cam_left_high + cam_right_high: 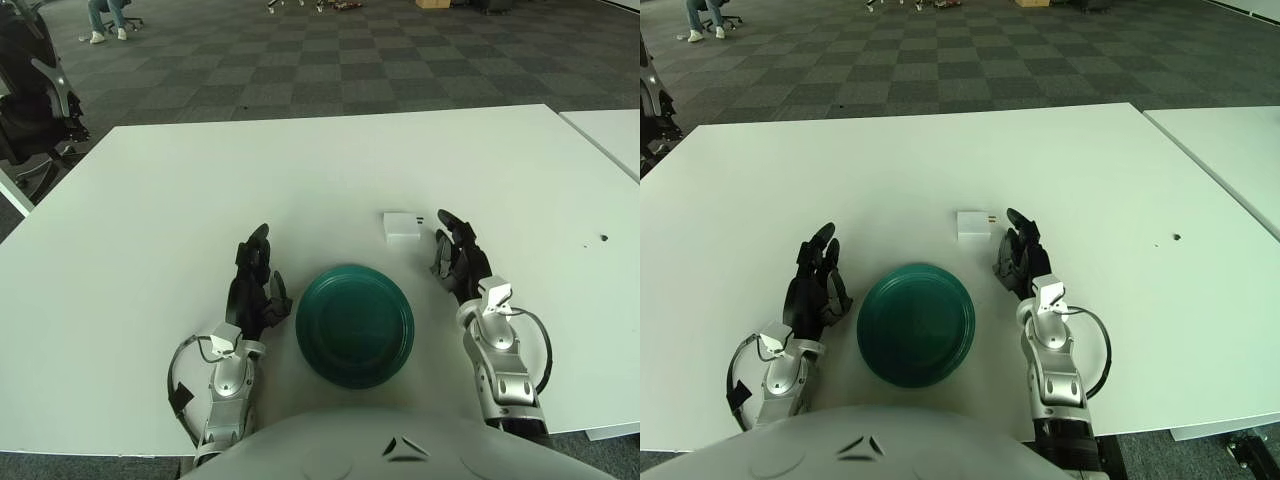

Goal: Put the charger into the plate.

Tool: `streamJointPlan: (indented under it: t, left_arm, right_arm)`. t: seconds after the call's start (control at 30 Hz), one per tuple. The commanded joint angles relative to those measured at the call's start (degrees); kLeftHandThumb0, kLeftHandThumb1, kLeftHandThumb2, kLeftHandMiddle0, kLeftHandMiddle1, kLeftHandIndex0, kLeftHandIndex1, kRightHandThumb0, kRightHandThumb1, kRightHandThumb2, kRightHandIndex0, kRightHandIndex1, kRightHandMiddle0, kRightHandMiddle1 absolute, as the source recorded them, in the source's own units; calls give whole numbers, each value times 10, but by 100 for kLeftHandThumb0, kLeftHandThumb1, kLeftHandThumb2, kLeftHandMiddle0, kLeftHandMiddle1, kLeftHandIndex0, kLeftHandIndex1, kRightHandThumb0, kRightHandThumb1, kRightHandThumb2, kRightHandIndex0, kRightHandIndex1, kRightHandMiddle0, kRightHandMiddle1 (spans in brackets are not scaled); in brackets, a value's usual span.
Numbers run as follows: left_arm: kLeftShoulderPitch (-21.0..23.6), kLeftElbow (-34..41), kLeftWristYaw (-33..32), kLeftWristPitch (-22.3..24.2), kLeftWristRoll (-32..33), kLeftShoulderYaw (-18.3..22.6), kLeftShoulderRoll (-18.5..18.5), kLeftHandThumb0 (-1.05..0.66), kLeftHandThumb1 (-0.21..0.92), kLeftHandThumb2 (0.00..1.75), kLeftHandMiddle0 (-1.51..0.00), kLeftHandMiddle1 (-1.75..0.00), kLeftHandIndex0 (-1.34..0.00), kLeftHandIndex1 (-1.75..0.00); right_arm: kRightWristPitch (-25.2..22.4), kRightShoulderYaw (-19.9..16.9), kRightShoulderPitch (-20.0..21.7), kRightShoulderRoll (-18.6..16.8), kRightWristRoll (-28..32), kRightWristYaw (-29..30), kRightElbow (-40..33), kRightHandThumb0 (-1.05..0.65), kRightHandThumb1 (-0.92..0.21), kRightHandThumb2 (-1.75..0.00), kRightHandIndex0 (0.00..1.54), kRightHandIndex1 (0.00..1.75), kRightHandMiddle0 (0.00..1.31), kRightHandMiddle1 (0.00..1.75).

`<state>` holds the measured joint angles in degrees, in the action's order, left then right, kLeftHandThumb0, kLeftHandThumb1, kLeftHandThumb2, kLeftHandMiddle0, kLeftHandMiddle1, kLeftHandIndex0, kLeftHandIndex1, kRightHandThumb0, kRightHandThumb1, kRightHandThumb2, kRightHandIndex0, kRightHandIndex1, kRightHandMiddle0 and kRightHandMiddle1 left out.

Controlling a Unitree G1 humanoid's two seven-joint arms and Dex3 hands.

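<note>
A small white charger [402, 226] lies flat on the white table, just beyond and right of a dark green plate [355, 324] near the table's front edge. The plate holds nothing. My right hand [458, 256] is right of the plate, its fingers relaxed and open, fingertips a short way right of the charger, not touching it. My left hand [255, 277] is left of the plate, fingers open and holding nothing. Both also show in the right eye view: charger [974, 224], plate [916, 322].
The white table [300, 170] stretches far ahead. A second white table [610, 135] adjoins at the right. A small dark mark [603, 238] is at the right. Office chairs [30, 110] stand beyond the left edge on the carpet.
</note>
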<state>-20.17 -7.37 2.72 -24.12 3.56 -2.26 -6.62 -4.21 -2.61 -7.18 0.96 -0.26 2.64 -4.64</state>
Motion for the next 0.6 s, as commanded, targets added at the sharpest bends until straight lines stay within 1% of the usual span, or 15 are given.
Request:
streamJointPlan:
  t: [0.0, 0.03, 0.13, 0.2, 0.27, 0.3, 0.37, 0.47, 0.57]
  left_arm:
    - [-10, -49, -8, 22, 7, 2, -14, -91, 92, 99, -25, -2, 0, -72]
    - [-10, -50, -9, 21, 7, 2, -13, -91, 92, 99, -25, -2, 0, -73]
    - [-8, -52, -11, 17, 3, 0, -12, -90, 92, 99, -24, -1, 0, -73]
    - [-8, -52, -12, 15, 1, -1, -11, -90, 92, 99, -24, -1, 0, -73]
    - [-8, -51, -12, 14, -1, -3, -9, -90, 92, 99, -23, 0, 0, -73]
    - [-8, -51, -12, 14, -2, -3, -9, -90, 92, 99, -22, 0, 0, -73]
    - [-7, -50, -12, 13, -3, -4, -8, -90, 92, 98, -21, 0, 0, -73]
    - [-7, -50, -11, 13, -4, -5, -7, -90, 92, 97, -20, 0, 0, -73]
    - [-9, -48, -11, 11, -8, -7, -5, -90, 92, 96, -19, 0, 0, -72]
  right_arm:
    - [-26, 0, 44, 4, -11, 9, -34, -85, -92, -85, 22, 3, 0, 67]
    - [-39, 3, 54, 9, -14, 7, -51, -85, -92, -85, 22, 3, 0, 68]
    - [-76, 10, 84, 23, -21, -5, -92, -81, -92, -82, 28, 5, 0, 81]
    - [-77, 14, 103, 38, -28, -16, -86, -79, -92, -79, 31, 6, 0, 85]
    - [-48, 30, 124, 71, -70, -23, -56, -78, -92, -76, 32, 6, 0, 87]
    - [-32, 44, 140, 93, -104, -23, -39, -77, -92, -74, 33, 6, 0, 87]
    - [-13, 66, 165, 121, -154, -20, -16, -77, -92, -72, 33, 6, 0, 87]
    - [4, 93, 186, 146, -215, -10, -4, -78, -92, -68, 33, 5, 0, 84]
    - [7, 141, 211, 178, -315, 0, -4, -78, -92, -66, 33, 5, 0, 79]
